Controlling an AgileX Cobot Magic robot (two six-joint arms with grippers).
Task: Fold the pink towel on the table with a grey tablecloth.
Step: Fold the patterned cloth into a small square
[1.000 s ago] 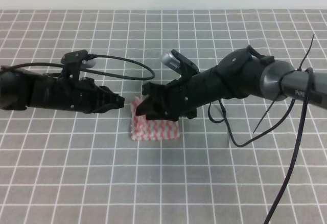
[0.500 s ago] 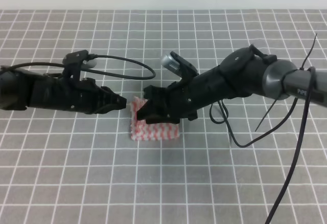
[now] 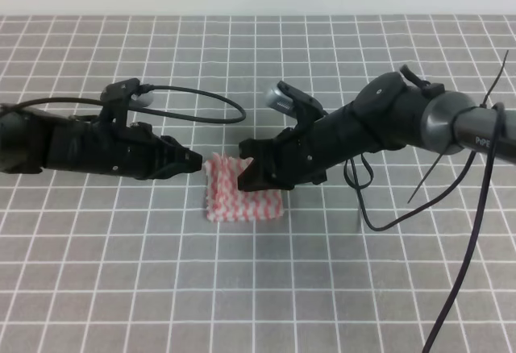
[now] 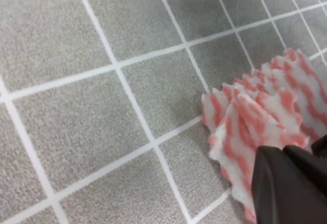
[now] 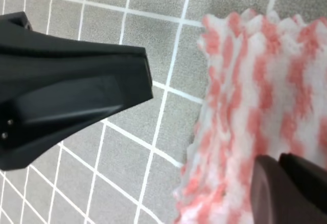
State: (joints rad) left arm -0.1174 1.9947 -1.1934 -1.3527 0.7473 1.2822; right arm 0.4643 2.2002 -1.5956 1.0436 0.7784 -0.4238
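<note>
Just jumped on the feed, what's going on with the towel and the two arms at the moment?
Both arms are at the pink towel, which lies on the table with a grey tablecloth already folded into a small layered rectangle. The left gripper points at its left edge, jaws together, empty as far as the views show. The right gripper is over the towel's upper part; whether its jaws pinch the cloth can't be told.
</note>
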